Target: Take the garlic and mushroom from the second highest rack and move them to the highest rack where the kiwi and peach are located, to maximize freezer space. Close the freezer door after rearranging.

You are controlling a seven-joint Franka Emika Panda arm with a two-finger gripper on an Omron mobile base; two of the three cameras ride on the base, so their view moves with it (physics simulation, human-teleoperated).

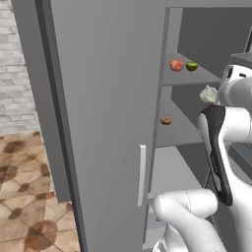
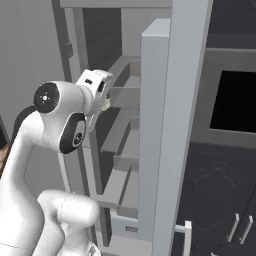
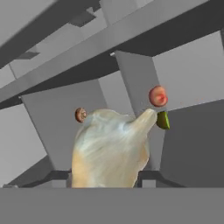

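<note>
- On my far left in the left base view I see a brick wall (image 1: 17, 64) and a tiled floor (image 1: 29, 197).
- Next comes a closed door (image 1: 103, 123), with a pale handle (image 1: 142, 174) near its inner edge.
- Past the door, the top rack (image 1: 197, 76) carries the peach (image 1: 176, 65) and the kiwi (image 1: 192, 66), just beside each other, peach on the left.
- One rack down (image 1: 172, 135), the mushroom (image 1: 166, 120) sits alone near the left wall.
- To the right of it, the garlic (image 1: 208, 94) hangs in the air at the end of my arm, between the two racks in height and off both of them.
- In the hand view the garlic (image 3: 111, 151) sits close against the lens, its tip pointing up and right; the mushroom (image 3: 80, 115) shows beyond it to the left, the peach (image 3: 158, 96) and kiwi (image 3: 163, 120) to the right.
- The fingers seem closed on the garlic: it is lifted clear of any rack and right at the hand, though the bulb hides the tips themselves.
- In the right base view the gripper (image 2: 102, 102) reaches into the freezer with a pale bit of garlic (image 2: 105, 104) at its end.
- Farther right stands a door edge (image 2: 155, 135), then dark cabinets (image 2: 220, 195) with an oven window (image 2: 235, 102).
</note>
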